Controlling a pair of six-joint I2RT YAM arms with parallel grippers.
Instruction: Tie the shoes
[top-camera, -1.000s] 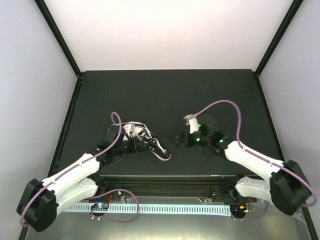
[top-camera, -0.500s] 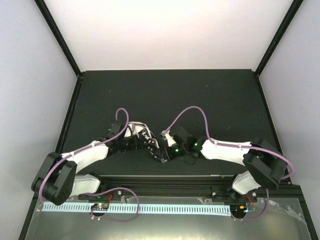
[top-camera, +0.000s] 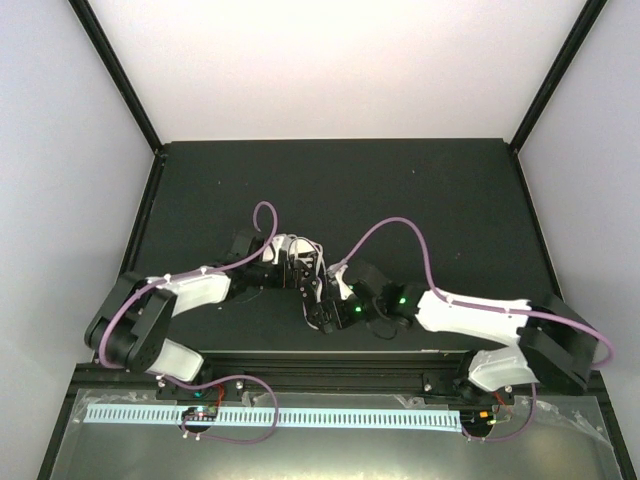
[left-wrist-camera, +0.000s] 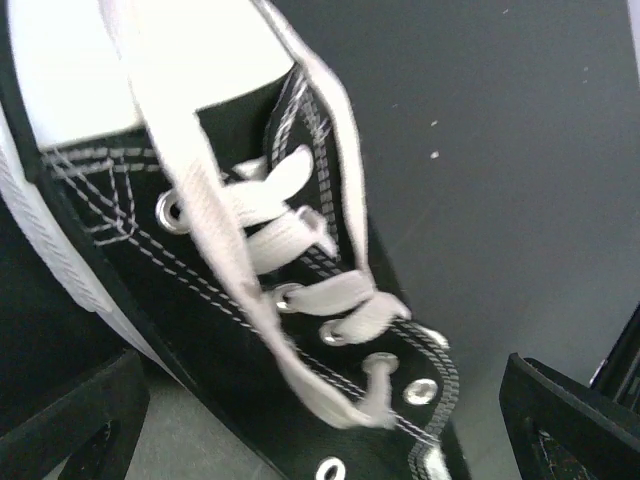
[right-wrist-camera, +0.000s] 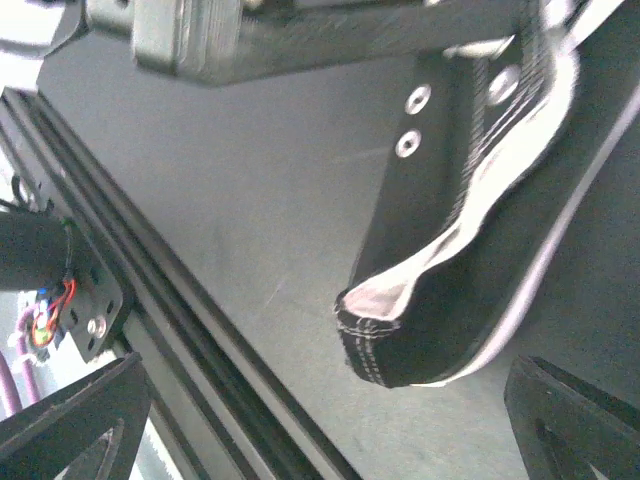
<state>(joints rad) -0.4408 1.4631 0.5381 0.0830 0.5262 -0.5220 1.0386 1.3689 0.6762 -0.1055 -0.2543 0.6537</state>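
The shoe (top-camera: 303, 262), a small black sneaker with a white toe cap (left-wrist-camera: 90, 60) and white laces (left-wrist-camera: 290, 300), lies on the black table between both grippers. My left gripper (top-camera: 288, 270) hovers open over its laced top, one finger (left-wrist-camera: 70, 430) on each side, and holds nothing. A loose lace end drapes over the eyelets. My right gripper (top-camera: 327, 306) is open just behind the heel (right-wrist-camera: 430, 320), with its fingers (right-wrist-camera: 575, 420) wide apart and nothing between them. In the right wrist view the shoe's collar gapes and shows its pale lining.
The black metal rail (right-wrist-camera: 150, 300) of the table's front edge runs close behind the heel. The left arm's wrist (right-wrist-camera: 300, 40) hangs just above the shoe. Purple cables (top-camera: 390, 225) loop over both arms. Black frame posts (top-camera: 130, 100) flank the table.
Both arms have closed in on the shoe. The right gripper swung left from mid-table to the heel, and the left reached further right over the laces. Both stayed open.
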